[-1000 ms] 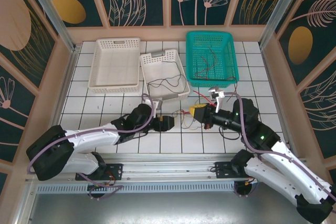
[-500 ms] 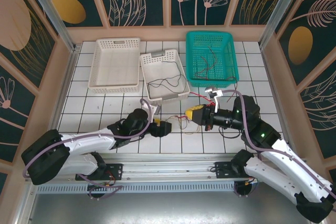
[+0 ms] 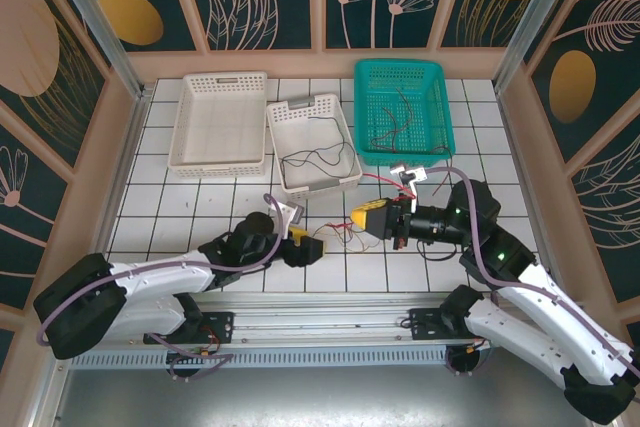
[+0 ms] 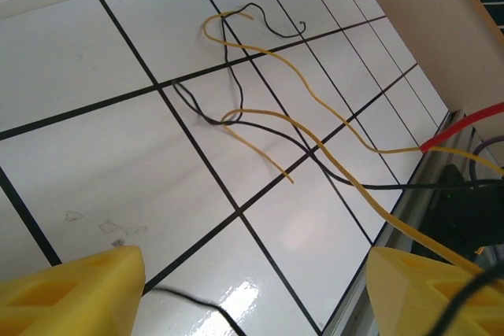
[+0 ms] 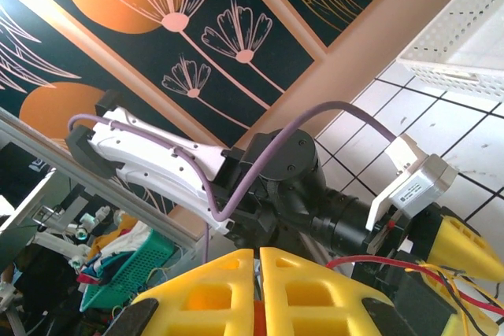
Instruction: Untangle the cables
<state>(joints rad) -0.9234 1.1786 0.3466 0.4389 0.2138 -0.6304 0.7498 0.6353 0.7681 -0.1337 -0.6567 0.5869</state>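
A loose tangle of thin cables (image 3: 338, 234) lies on the white tiles between my two grippers. In the left wrist view, yellow wires (image 4: 315, 135) and black wires (image 4: 206, 118) snake across the tiles, and a red wire (image 4: 461, 127) runs off to the right. My left gripper (image 3: 300, 242) (image 4: 252, 297) is open wide just above the tiles; one yellow wire and a black one pass its right finger (image 4: 429, 293). My right gripper (image 3: 365, 217) (image 5: 257, 261) is shut, with red showing between its yellow fingers, and a red wire (image 5: 370, 261) stretches from it toward the left gripper.
A large white basket (image 3: 220, 122) stands at the back left. Beside it, a smaller white basket (image 3: 312, 142) holds dark wires. A teal basket (image 3: 402, 112) at the back holds more wires. Wooden walls close in both sides, and a metal rail (image 3: 320, 322) runs along the near edge.
My left arm has drawn back, and its gripper has shifted slightly left, its yellow fingers now showing. My right gripper has edged a little to the left.
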